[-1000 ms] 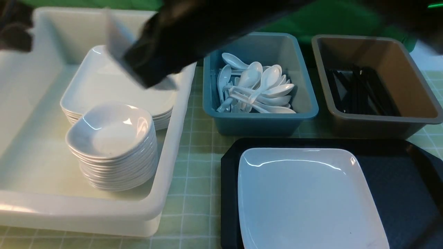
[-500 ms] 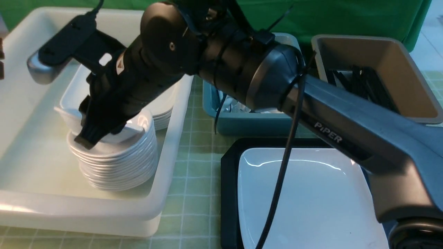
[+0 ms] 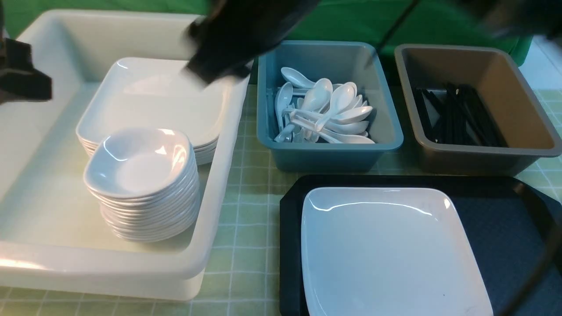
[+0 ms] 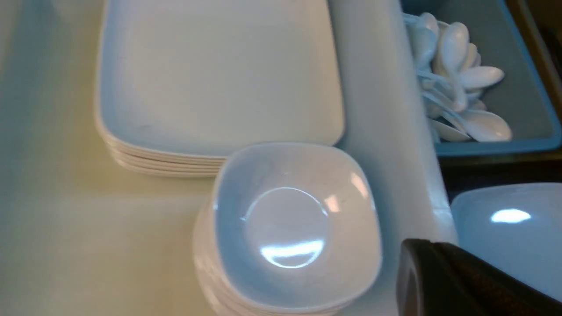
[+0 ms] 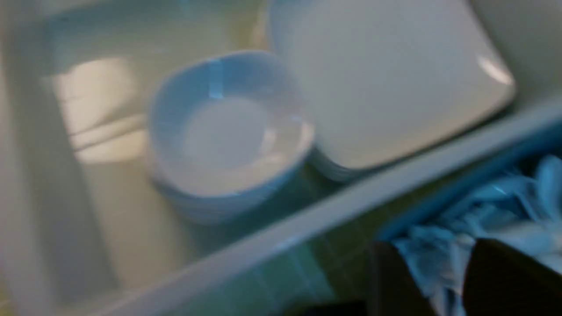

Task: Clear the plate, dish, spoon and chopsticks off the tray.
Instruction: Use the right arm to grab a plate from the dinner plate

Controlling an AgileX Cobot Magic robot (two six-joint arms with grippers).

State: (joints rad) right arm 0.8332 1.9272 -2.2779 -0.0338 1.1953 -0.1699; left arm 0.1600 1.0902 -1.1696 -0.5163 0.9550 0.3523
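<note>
The large white plate (image 3: pixel 386 250) lies on the black tray (image 3: pixel 500 228); one corner of the plate (image 4: pixel 513 232) also shows in the left wrist view. A small white dish (image 3: pixel 138 160) tops the dish stack in the white tub. My right gripper (image 3: pixel 213 61) is a dark blur above the tub's far right side. In its wrist view the right gripper (image 5: pixel 434 250) is open and empty, over the teal tub's edge. My left gripper (image 3: pixel 24 79) hangs at the far left. The left gripper (image 4: pixel 412 254) is shut and holds nothing. Only the plate shows on the tray.
The white tub (image 3: pixel 219 184) also holds a stack of large plates (image 3: pixel 162 101). Behind the tray, a teal tub (image 3: pixel 329 153) holds several white spoons (image 3: pixel 325 109) and a brown tub (image 3: pixel 483 160) holds black chopsticks (image 3: pixel 456 116). Green checked cloth covers the table.
Half a second ago my right gripper was down on the dish stack with a dish. It has let go and pulled up and away to the right, and the dish stays on the stack.
</note>
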